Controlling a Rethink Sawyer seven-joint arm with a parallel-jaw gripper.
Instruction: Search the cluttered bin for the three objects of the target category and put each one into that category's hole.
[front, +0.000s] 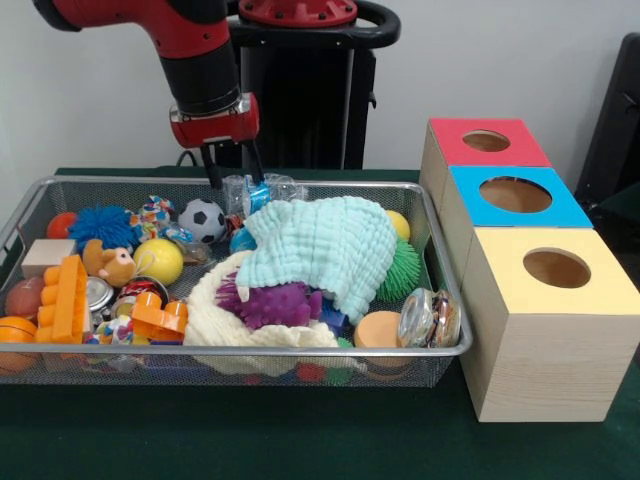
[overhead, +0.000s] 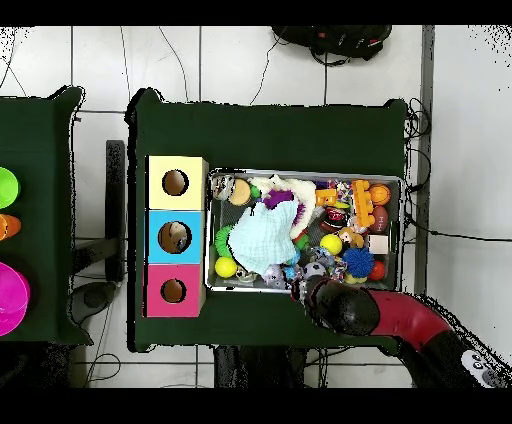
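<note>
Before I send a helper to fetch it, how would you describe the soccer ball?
Look in the wire bin left of the three boxes. Along its far rim, just below the gripper, sits the soccer ball. It is the only white ball with black patches; its neighbours are yellow, blue or orange.

No writing, label, brand, number or sign can be read anywhere in either view. The three wooden boxes (front: 520, 260) carry only plain coloured tops, and the toys in the wire bin (front: 240, 352) show no legible print.

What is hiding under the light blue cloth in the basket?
A purple spiky toy pokes out from under the cloth, lying on white knitted fabric. Whatever lies beneath the cloth's middle is covered.
</note>
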